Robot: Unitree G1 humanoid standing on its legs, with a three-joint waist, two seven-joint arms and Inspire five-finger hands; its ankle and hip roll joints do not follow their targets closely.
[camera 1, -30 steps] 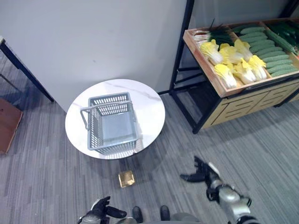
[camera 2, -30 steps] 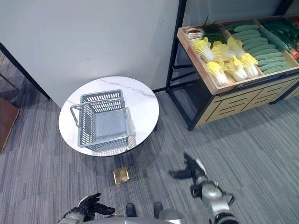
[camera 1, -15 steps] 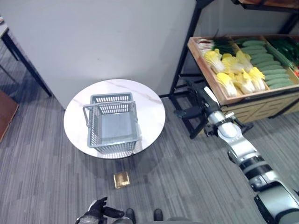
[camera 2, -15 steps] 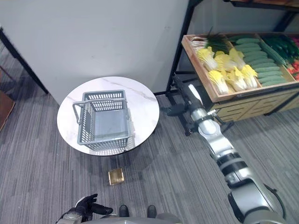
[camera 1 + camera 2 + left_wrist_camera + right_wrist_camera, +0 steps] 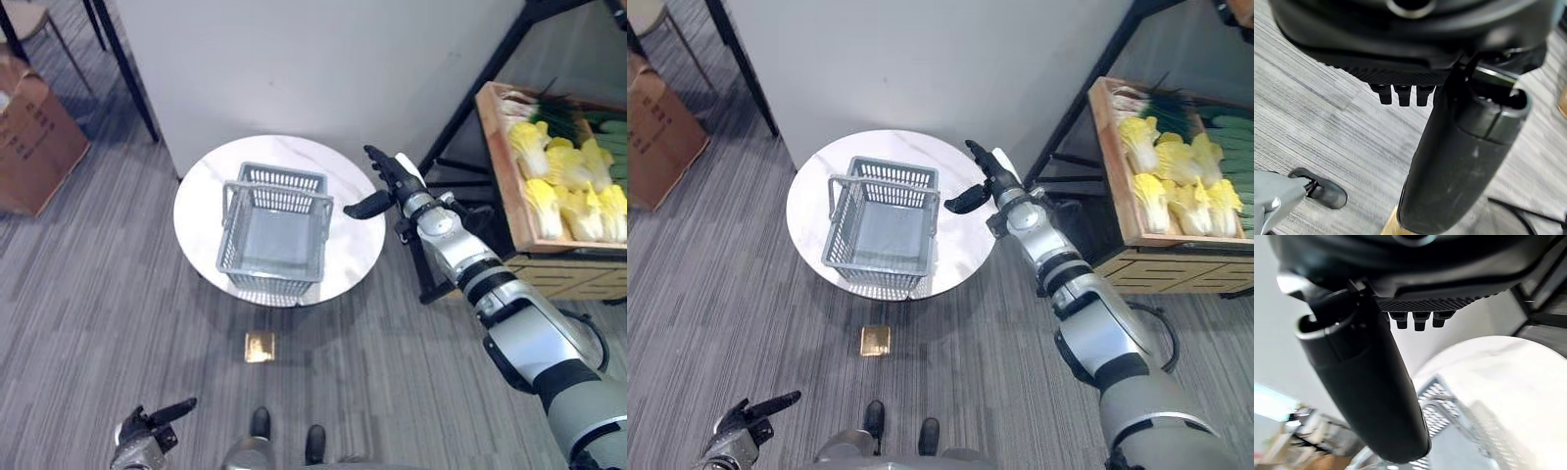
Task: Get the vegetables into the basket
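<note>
An empty grey plastic basket (image 5: 274, 230) stands with its handle up on a round white marble table (image 5: 353, 250). My right hand (image 5: 388, 186) hovers at the table's right rim, just right of the basket. It is open with its thumb spread and holds nothing. Its wrist view looks past the thumb (image 5: 1366, 387) to the basket (image 5: 1444, 416). Yellow cabbages (image 5: 563, 186), green onions (image 5: 549, 106) and cucumbers (image 5: 1234, 132) lie in a wooden shelf tray at the far right. My left hand (image 5: 147, 433) hangs low over the floor, open and empty.
The shelf's black metal frame (image 5: 436, 162) stands between the table and the tray. A cardboard box (image 5: 34, 127) sits at the left beside black furniture legs (image 5: 127, 64). A small gold object (image 5: 260, 347) lies on the grey carpet below the table. A white wall runs behind.
The camera has swung, shifting the table toward the middle and the shelf to the right edge. My right arm has risen and moved to the table's right rim, hand still open.
</note>
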